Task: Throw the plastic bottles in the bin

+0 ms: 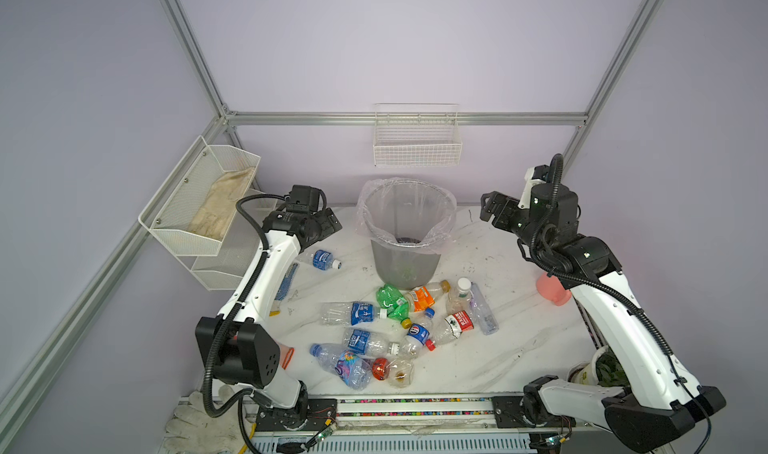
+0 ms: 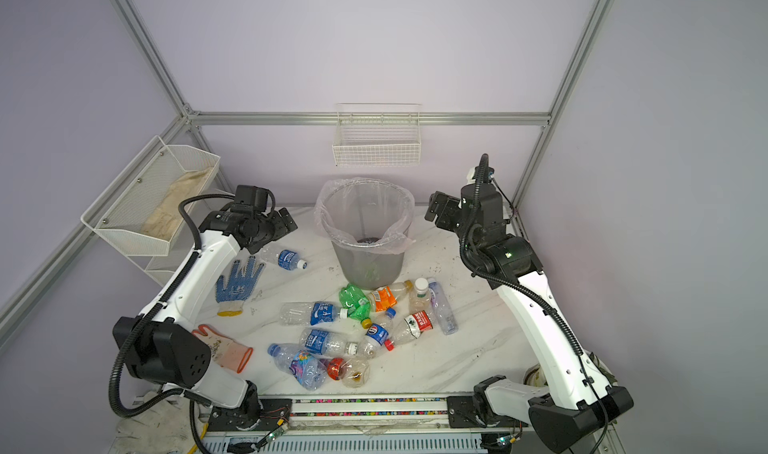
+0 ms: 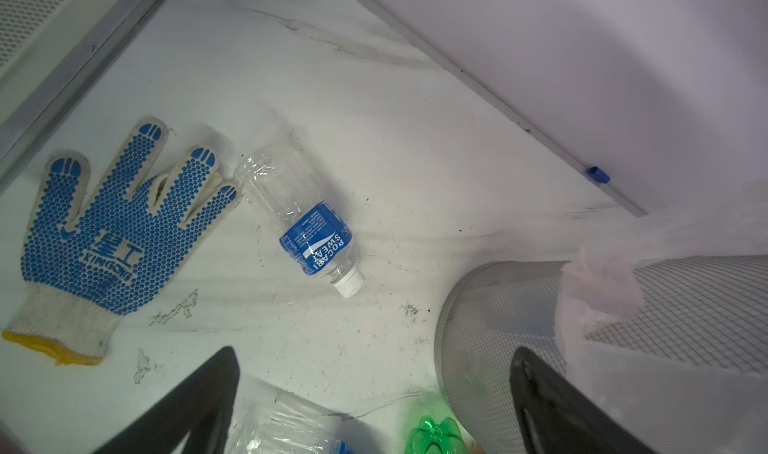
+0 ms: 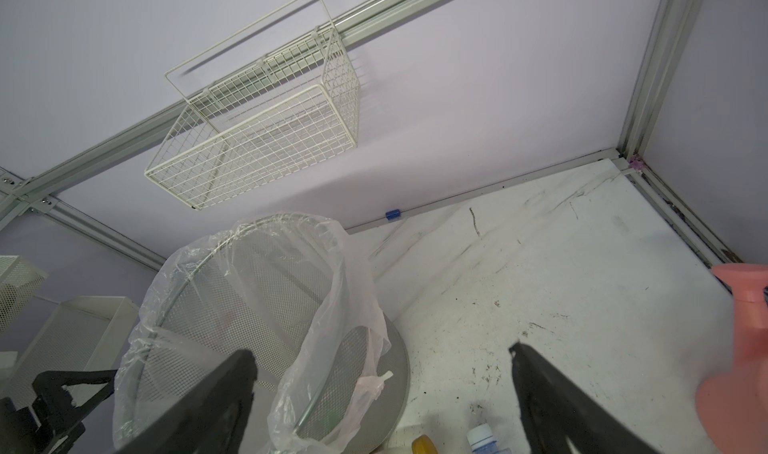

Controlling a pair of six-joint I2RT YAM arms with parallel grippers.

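Both arms are hovering either side of the bin (image 1: 405,264), and the left gripper (image 3: 374,352) and right gripper (image 4: 380,350) are each showing fingers spread wide, carrying nothing. The plastic bottles (image 1: 395,327) are lying heaped on the counter (image 1: 511,356) just in front of the bin, with one blue-labelled bottle (image 3: 311,227) lying alone on the bin's left-arm side, just beside a dotted glove (image 3: 104,239). I'm reckoning that loner is the pick. The left fingers should be coming down across its label, closing gently so it isn't squirting out, then clearing the bin's rim before releasing. The bin's inside is proving hard to read through the liner (image 4: 332,264), overlaps are hiding the heap's count, and the arm is half covering the pink watering can (image 1: 550,291).
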